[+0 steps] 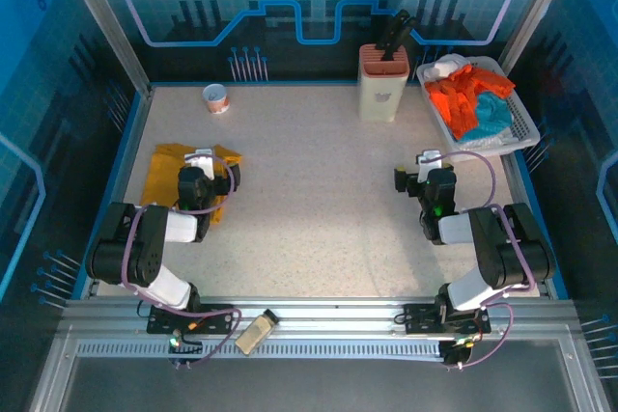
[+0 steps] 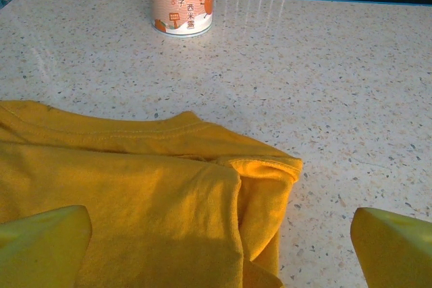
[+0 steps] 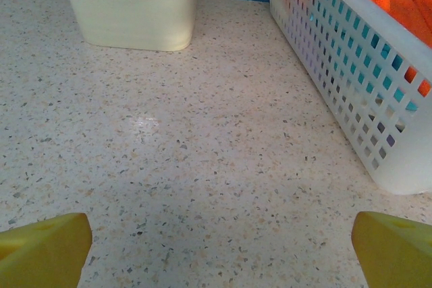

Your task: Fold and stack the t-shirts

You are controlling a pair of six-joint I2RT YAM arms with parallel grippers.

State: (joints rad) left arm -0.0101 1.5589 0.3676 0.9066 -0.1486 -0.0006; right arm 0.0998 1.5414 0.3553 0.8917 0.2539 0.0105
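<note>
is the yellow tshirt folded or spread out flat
Folded, at least partly: the golden-yellow t-shirt has one layer lapped over a tucked sleeve, and from above it is a compact patch. Neatness: cannot tell.

**Table layout, seen from the arm bases**

One t-shirt (image 1: 166, 173) is laid on the table (image 1: 319, 209) at the left, mid-depth; the left gripper (image 1: 200, 157) is held over its right part, with the shirt's right edge lying between the fingers in the left wrist view; a can (image 1: 215, 98) is stood behind the shirt near the back edge, well apart from it; a knife block (image 1: 383, 82) is set at the back, right of centre; a basket (image 1: 526, 127) is placed just right of the block, toward the back right corner; more t-shirts (image 1: 465, 101) are heaped in it; the right gripper (image 1: 427, 161) is held over bare table, with the block ahead to its left and the basket ahead to its right.
</note>
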